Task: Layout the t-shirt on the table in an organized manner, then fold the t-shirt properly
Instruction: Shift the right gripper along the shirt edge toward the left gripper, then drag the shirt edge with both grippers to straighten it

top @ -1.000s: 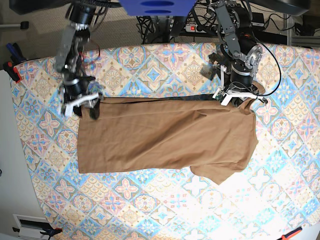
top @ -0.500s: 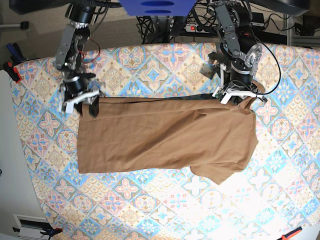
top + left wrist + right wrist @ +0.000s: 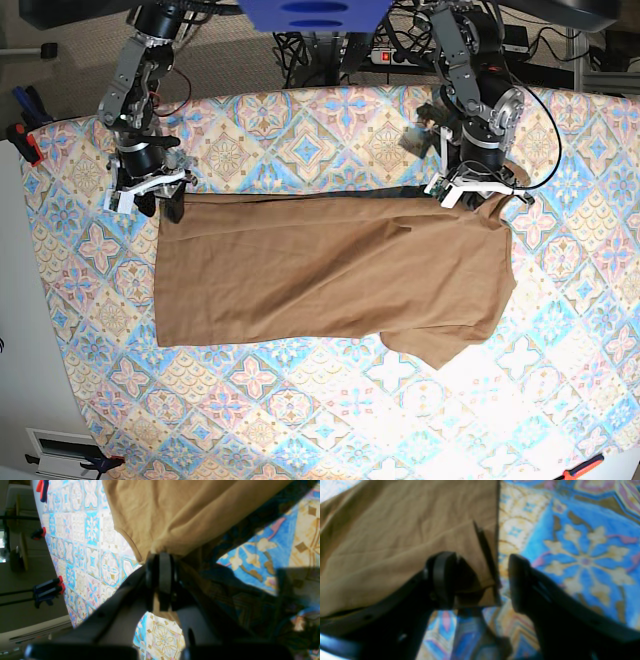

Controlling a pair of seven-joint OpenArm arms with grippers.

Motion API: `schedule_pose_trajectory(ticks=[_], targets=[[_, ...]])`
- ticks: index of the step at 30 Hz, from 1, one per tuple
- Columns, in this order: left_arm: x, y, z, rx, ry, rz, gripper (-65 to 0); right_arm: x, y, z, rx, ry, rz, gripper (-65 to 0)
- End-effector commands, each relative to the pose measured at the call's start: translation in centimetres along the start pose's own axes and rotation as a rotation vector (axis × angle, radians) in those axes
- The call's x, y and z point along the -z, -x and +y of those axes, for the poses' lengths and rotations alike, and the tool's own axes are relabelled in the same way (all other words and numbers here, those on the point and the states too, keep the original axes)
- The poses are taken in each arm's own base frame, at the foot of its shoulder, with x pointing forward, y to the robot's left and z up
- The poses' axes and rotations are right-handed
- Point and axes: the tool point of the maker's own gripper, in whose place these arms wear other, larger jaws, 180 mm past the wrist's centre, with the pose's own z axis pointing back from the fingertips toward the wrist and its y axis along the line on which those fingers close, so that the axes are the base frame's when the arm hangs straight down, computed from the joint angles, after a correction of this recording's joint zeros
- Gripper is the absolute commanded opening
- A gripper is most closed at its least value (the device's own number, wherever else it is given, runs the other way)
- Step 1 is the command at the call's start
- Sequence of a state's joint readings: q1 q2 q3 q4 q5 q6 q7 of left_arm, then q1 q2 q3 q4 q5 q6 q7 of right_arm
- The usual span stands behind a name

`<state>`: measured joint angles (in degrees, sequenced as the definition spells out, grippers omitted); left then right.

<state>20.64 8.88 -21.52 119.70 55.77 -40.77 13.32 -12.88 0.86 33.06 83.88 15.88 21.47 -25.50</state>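
Observation:
The tan-brown t-shirt (image 3: 330,270) lies flat across the table (image 3: 300,130), doubled over, with a sleeve (image 3: 440,345) pointing toward the near edge. My left gripper (image 3: 478,190) is at the shirt's far right corner, shut on a bunch of fabric (image 3: 175,512); the wrist view shows its pads (image 3: 163,565) pinched together on the cloth. My right gripper (image 3: 148,193) is at the far left corner. Its jaws stand apart (image 3: 480,580), with the shirt's corner (image 3: 485,590) lying on the table between them.
Black and red clamps grip the table's left edge (image 3: 25,140) and a blue and orange one the near right corner (image 3: 585,465). Cables and a power strip (image 3: 385,55) lie behind the far edge. Clamps also show in the left wrist view (image 3: 47,592).
My right gripper has moved left and toward the far edge, and the shirt's far left corner has stayed where it was. The left gripper has stayed put.

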Motion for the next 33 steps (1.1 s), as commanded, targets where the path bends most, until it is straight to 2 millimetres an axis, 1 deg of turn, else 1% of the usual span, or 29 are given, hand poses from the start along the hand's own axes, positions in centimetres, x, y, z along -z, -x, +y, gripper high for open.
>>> schedule_pose_trajectory(ticks=[1,5,7,9,11,13,15,17,21,23,26,28,32,33], targets=[[-0.2,-0.6,0.7,-0.005,-0.027,-0.022,-65.0,-0.1,-1.2,0.0,-0.011,-0.008,-0.037,-29.9],[-0.2,-0.6,0.7,-0.005,-0.027,-0.022,-65.0,0.0,-1.0,0.3,-0.014,-0.013,-0.03,-29.1],[-0.2,-0.6,0.7,-0.005,-0.027,-0.022,-65.0,0.4,-0.2,1.3,-0.019,-0.042,-0.008,-29.1],[-0.2,-0.6,0.7,-0.005,-0.027,-0.022,-65.0,0.6,1.4,2.3,-0.019,-0.068,0.033,-30.3],[-0.2,-0.6,0.7,-0.005,-0.027,-0.022,-65.0,0.3,3.3,2.6,-0.013,-0.078,0.08,-35.6],[-0.2,-0.6,0.7,-0.005,-0.027,-0.022,-65.0,0.3,4.2,3.0,-0.011,-0.09,0.102,-43.8],[-0.2,-0.6,0.7,-0.005,-0.027,-0.022,-65.0,0.5,4.3,3.3,-0.013,-0.099,0.105,-52.0],[-0.2,-0.6,0.7,-0.005,-0.027,-0.022,-65.0,0.4,4.3,3.3,-0.013,-0.097,0.105,-57.2],[-0.2,-0.6,0.7,-0.005,-0.027,-0.022,-65.0,0.3,4.3,3.0,-0.011,-0.091,0.104,-64.5],[-0.3,-0.6,0.7,-0.005,-0.029,-0.022,-65.0,0.3,4.3,2.9,-0.012,-0.089,0.104,-65.0],[-0.3,-1.1,0.9,-0.004,-0.033,-0.036,-65.0,0.1,4.0,2.0,-0.004,-0.065,0.095,-65.0],[-0.3,-1.4,1.2,-0.003,-0.04,-0.046,-65.0,0.1,3.9,1.8,-0.003,-0.059,0.093,-65.0],[0.1,-2.2,2.5,0.019,-0.08,-0.05,-65.0,0.1,4.0,1.8,-0.002,-0.059,0.094,-65.0],[0.2,-2.8,2.7,0.035,-0.086,-0.057,-65.0,0.1,4.0,1.8,-0.002,-0.059,0.094,-65.0]])
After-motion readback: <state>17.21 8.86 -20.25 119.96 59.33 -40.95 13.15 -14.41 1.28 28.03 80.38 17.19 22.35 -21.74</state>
